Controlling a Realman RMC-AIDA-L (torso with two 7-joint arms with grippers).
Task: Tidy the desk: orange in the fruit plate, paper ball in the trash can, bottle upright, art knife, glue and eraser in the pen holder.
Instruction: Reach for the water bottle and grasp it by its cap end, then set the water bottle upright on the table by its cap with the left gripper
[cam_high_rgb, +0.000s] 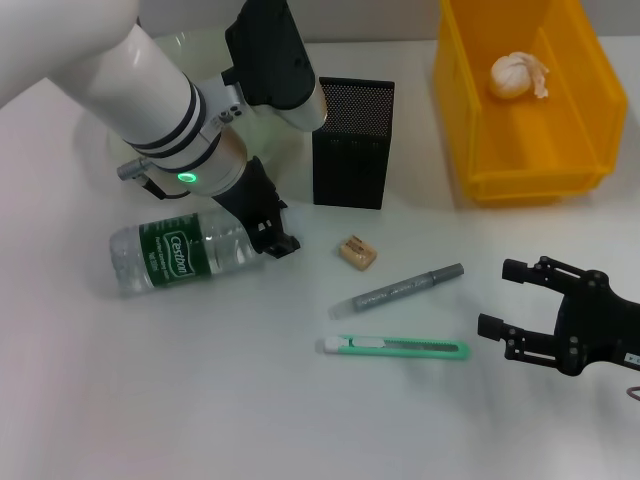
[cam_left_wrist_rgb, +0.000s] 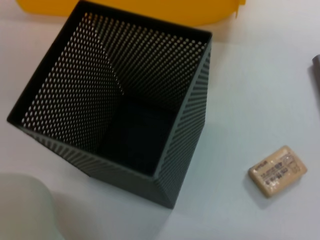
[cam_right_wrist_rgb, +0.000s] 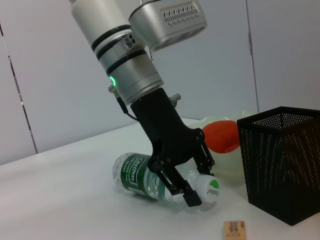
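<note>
Bottle (cam_high_rgb: 178, 255) lies on its side on the desk (cam_high_rgb: 200, 400), at about eight o'clock from the pen holder (cam_high_rgb: 352, 142). Left gripper (cam_right_wrist_rgb: 192, 185) is clamped around its neck, fingers (cam_right_wrist_rgb: 172, 182) on either side just behind the white cap. Orange (cam_right_wrist_rgb: 222, 136) sits in the fruit plate (cam_right_wrist_rgb: 227, 162) behind. Eraser (cam_high_rgb: 357, 252), glue (cam_high_rgb: 400, 290) and art knife (cam_high_rgb: 393, 347) lie at six o'clock from the holder. Paper ball (cam_high_rgb: 515, 75) rests in the trash can (cam_high_rgb: 470, 120). Right gripper (cam_high_rgb: 508, 297) hovers at four o'clock, fingers apart.
</note>
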